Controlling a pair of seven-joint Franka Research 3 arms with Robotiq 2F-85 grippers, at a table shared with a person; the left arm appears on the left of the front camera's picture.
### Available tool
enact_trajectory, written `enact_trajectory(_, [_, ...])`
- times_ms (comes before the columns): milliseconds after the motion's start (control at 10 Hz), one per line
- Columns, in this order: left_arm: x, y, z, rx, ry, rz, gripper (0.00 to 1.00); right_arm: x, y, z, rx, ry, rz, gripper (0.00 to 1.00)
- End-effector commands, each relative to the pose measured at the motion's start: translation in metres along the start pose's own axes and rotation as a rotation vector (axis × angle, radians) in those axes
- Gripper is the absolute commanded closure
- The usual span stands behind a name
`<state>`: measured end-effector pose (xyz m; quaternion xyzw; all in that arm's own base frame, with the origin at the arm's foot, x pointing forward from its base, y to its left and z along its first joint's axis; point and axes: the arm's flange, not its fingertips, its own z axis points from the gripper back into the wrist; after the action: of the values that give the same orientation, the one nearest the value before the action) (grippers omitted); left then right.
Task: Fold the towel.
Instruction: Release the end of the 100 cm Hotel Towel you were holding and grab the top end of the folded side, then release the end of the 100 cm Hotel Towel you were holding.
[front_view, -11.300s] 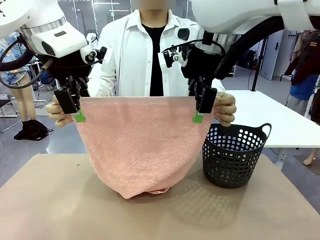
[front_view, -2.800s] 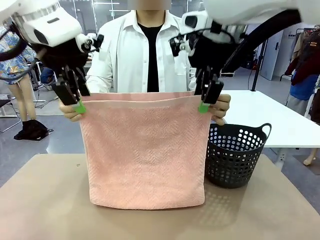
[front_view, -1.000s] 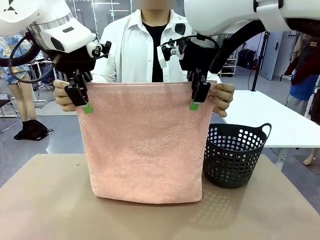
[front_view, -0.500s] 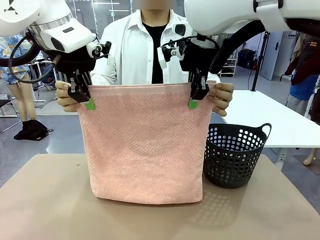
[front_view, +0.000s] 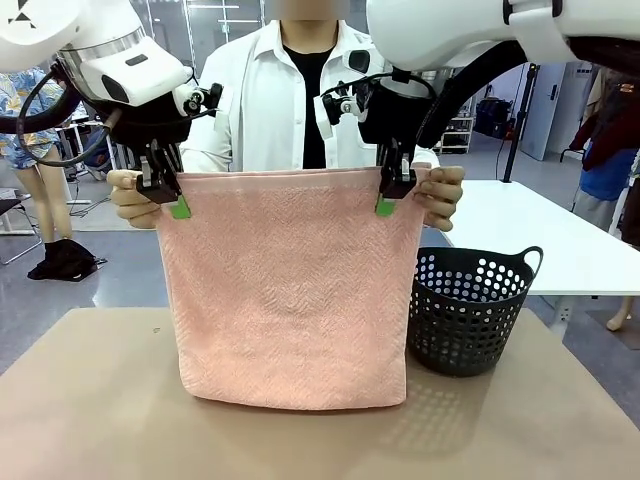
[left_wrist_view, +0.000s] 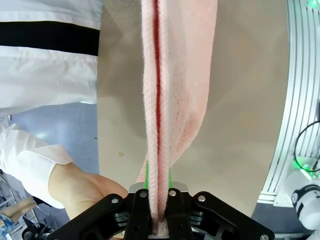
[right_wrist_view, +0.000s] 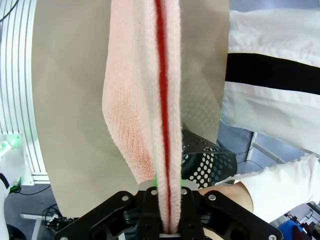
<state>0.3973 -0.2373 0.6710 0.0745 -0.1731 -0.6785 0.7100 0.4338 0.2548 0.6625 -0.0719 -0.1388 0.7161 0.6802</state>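
Observation:
The salmon-pink towel (front_view: 285, 290) hangs doubled over in front of the person, its lower fold resting on the tan table (front_view: 80, 410). My left gripper (front_view: 170, 197) is shut on the towel's top left corner, and my right gripper (front_view: 390, 193) is shut on the top right corner. The person's hands (front_view: 445, 197) hold the same corners from behind. In the left wrist view the towel (left_wrist_view: 165, 90) runs edge-on out of the closed fingers (left_wrist_view: 136, 220). The right wrist view shows the towel (right_wrist_view: 150, 100) pinched the same way between that gripper's fingers (right_wrist_view: 187, 220).
A black perforated basket (front_view: 470, 310) stands on the table just right of the towel, and its rim (right_wrist_view: 207, 160) also appears in the right wrist view. A white table (front_view: 540, 240) lies behind it. The person's white shirt (front_view: 265, 110) is close behind the towel.
Over eleven seconds the towel went from a sagging drape to a flat doubled hang. In the last second both grippers and the person's hands stayed nearly still; the towel's lower edge settled slightly.

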Motion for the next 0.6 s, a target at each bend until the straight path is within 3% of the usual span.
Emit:
enact_trajectory(0, [-0.0003,0.0004,0.0003,0.002,-0.001,0.001,1.0,-0.0008,0.0003,0.0022,-0.009,-0.003,-0.001,1.0])
enact_trajectory(500, [-0.0003,0.0004,0.0003,0.002,-0.001,0.001,1.0,-0.0008,0.0003,0.0022,-0.009,-0.003,-0.001,1.0])
